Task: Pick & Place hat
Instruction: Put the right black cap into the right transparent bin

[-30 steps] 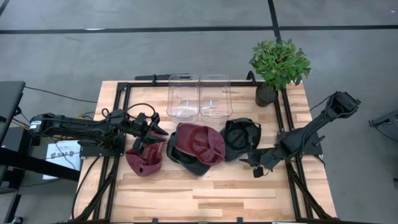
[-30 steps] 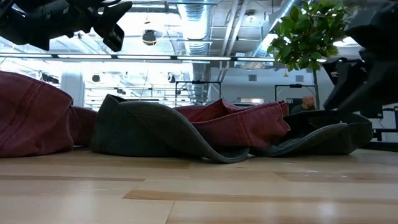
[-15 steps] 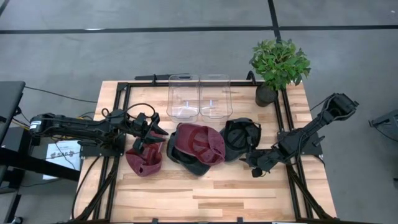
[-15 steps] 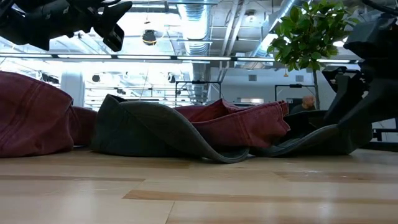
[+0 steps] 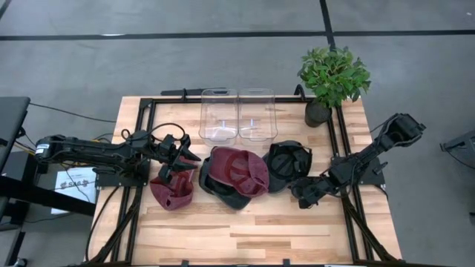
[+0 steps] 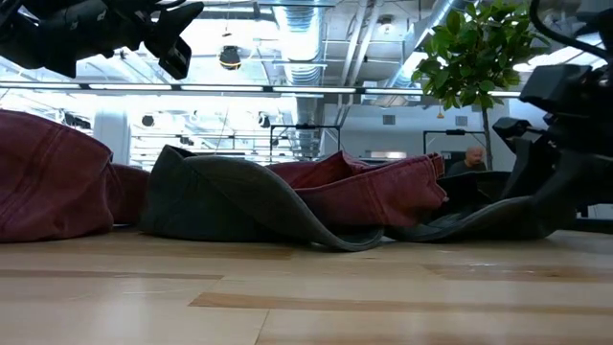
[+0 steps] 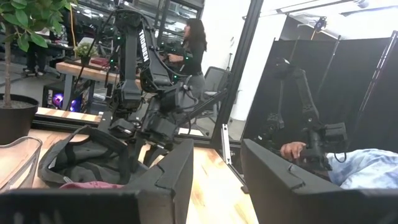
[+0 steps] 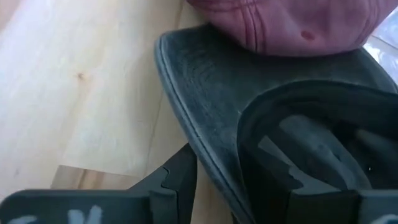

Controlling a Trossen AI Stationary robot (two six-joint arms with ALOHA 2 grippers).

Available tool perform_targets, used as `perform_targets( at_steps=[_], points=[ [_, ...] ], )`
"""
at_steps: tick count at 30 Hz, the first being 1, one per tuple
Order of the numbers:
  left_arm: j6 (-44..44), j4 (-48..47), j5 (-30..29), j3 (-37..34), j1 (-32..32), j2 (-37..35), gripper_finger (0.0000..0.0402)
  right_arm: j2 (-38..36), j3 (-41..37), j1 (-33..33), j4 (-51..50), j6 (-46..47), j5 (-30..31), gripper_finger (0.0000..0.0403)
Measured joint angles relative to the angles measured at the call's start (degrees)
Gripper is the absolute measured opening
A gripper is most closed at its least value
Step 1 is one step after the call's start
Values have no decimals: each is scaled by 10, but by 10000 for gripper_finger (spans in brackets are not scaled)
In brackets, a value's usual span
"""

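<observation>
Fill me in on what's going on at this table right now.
The right gripper is low at the brim of the dark cap lying upside down on the wooden table, its open fingers straddling the brim edge without having closed on it. The left gripper hangs open above the maroon cap at the left. A second maroon cap lies in the middle over another dark cap. Two clear bins and a potted plant stand at the back.
</observation>
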Motion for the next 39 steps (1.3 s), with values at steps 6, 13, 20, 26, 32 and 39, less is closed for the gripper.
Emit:
perform_targets(
  at_steps=[6, 13, 20, 26, 32, 39],
  points=[
    [0, 0, 0, 0, 0, 0, 131, -6, 0, 3, 3, 0, 1, 14],
    [0, 0, 0, 0, 0, 0, 131, -7, 44, 37, -65, 31, -1, 7],
    [0, 0, 0, 0, 0, 0, 131, -7, 156, 91, -237, 64, 56, 4],
    [-1, 0, 0, 0, 0, 0, 131, -7, 244, 140, -443, 170, 138, 3],
    [-2, 0, 0, 0, -1, 0, 131, -7, 276, 174, -549, 253, 208, 2],
    [-1, 0, 0, 0, -25, 0, 131, -7, 278, 181, -541, 261, 310, 1]
  ],
)
